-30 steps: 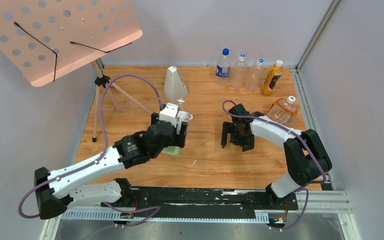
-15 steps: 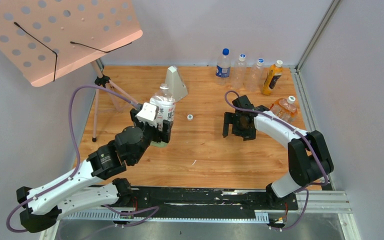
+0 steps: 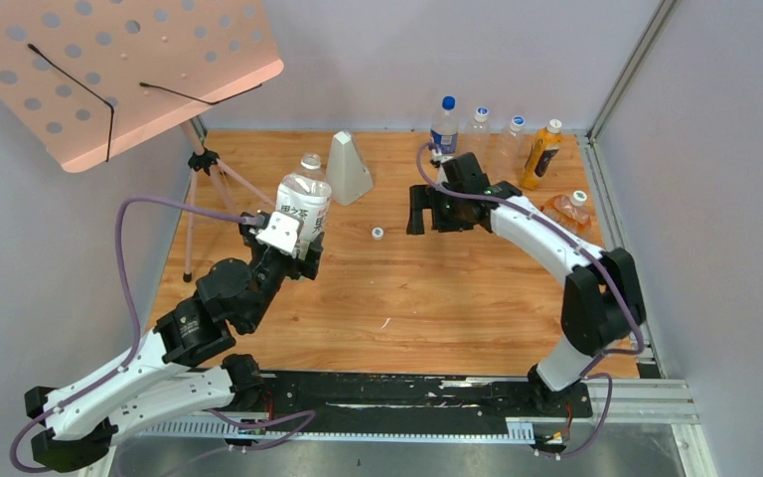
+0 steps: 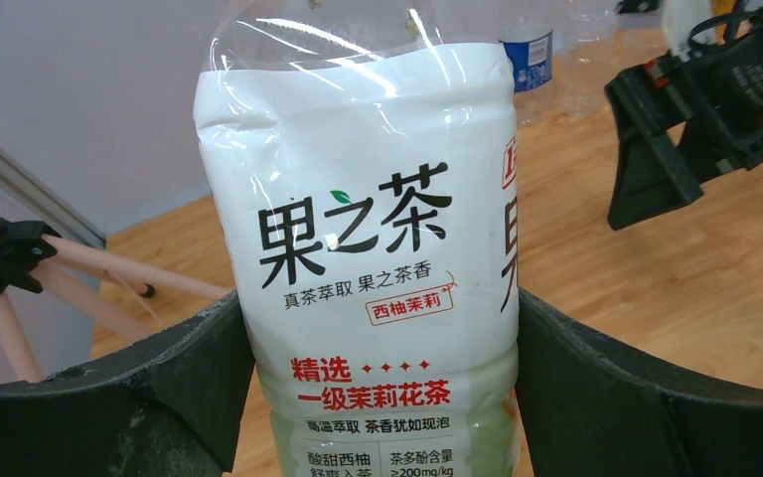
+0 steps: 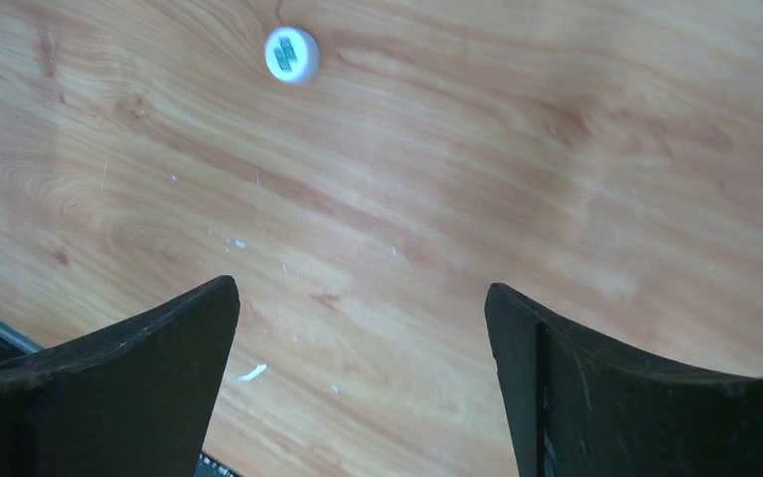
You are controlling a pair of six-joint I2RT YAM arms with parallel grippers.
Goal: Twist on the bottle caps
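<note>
My left gripper (image 3: 303,248) is shut on the larger bottle (image 3: 303,207), holding it upright above the table's left side. In the left wrist view its white label (image 4: 378,248) fills the frame, and both black fingers (image 4: 159,388) press its sides. Its neck (image 3: 310,161) has no cap on it. One white bottle cap (image 3: 378,234) lies on the wood between the arms. My right gripper (image 3: 427,217) hovers open just right of that cap (image 5: 291,54), nothing between its fingers (image 5: 363,308). The smaller bottle (image 3: 559,211), with the orange label, stands at the right, a white cap (image 3: 579,197) on top.
A blue-labelled bottle (image 3: 444,124), two clear bottles (image 3: 477,129) and an orange juice bottle (image 3: 541,151) stand along the back wall. A white cone-shaped object (image 3: 348,167) stands behind the held bottle. A pink perforated stand (image 3: 109,70) on tripod legs (image 3: 209,189) overhangs the far left.
My left arm has lifted the larger bottle and carried it left and back, uncovering the cap on the table. My right gripper has moved back and left, nearer that cap.
</note>
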